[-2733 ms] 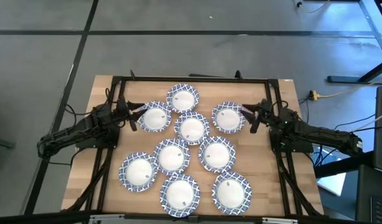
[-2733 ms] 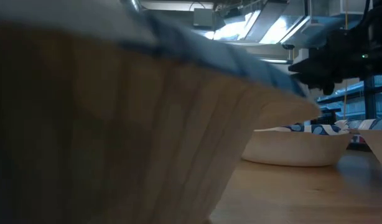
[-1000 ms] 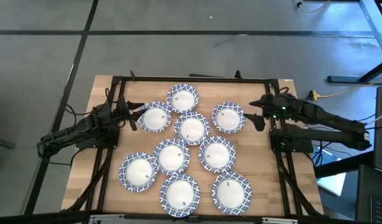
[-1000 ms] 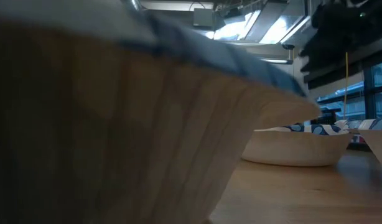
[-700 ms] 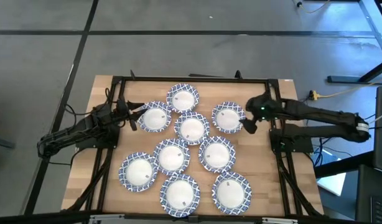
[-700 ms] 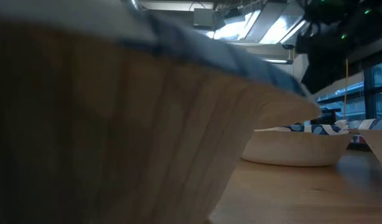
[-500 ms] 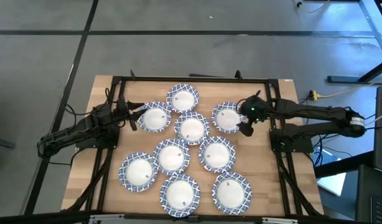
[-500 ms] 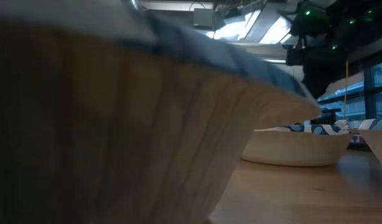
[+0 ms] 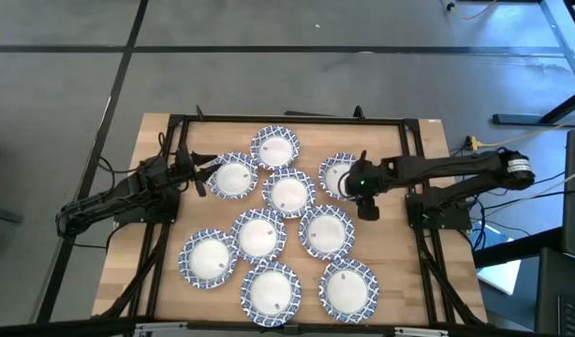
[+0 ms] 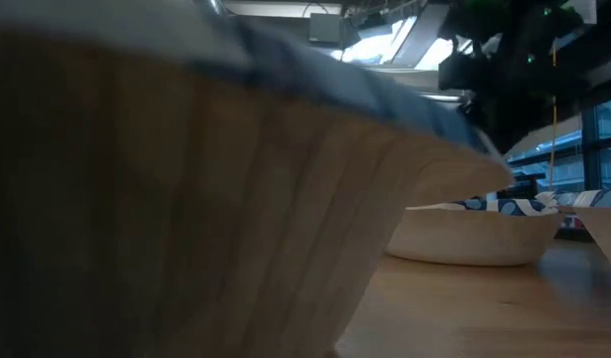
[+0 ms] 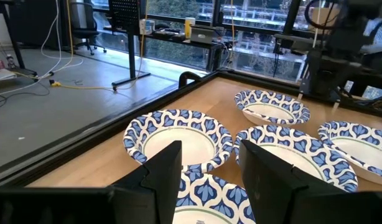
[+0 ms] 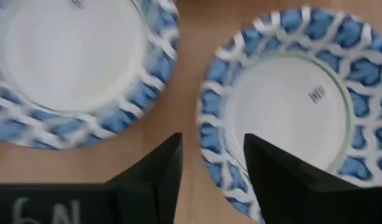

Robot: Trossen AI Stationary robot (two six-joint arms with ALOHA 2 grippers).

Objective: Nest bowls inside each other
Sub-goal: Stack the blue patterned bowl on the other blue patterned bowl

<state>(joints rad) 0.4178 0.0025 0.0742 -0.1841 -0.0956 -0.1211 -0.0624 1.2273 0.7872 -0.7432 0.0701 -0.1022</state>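
Note:
Several small bowls, white inside with blue-and-white patterned rims, stand singly on their bases on the wooden table (image 9: 166, 290). My right gripper (image 9: 353, 180) hangs tipped downward over the right-hand rim of the far right bowl (image 9: 334, 173). In the right wrist view its fingers stand apart, open (image 12: 211, 144), and that bowl's rim (image 12: 209, 118) shows in the gap between them. Whether the fingers touch it cannot be made out. My left gripper (image 9: 199, 173) waits open (image 11: 209, 149) beside the far left bowl (image 9: 234, 176), holding nothing.
A black frame (image 9: 287, 119) runs round the table, its rails along the sides. In the low view one bowl's outer wall (image 10: 186, 219) fills the left of the picture, and another bowl (image 10: 475, 234) stands behind it. Bare wood lies between the bowls and the table's edges.
My right gripper has moved from the right side of the far right bowl toward the front and slightly left, sinking and tipping from nearly level to pointing steeply down. The bowls have not moved.

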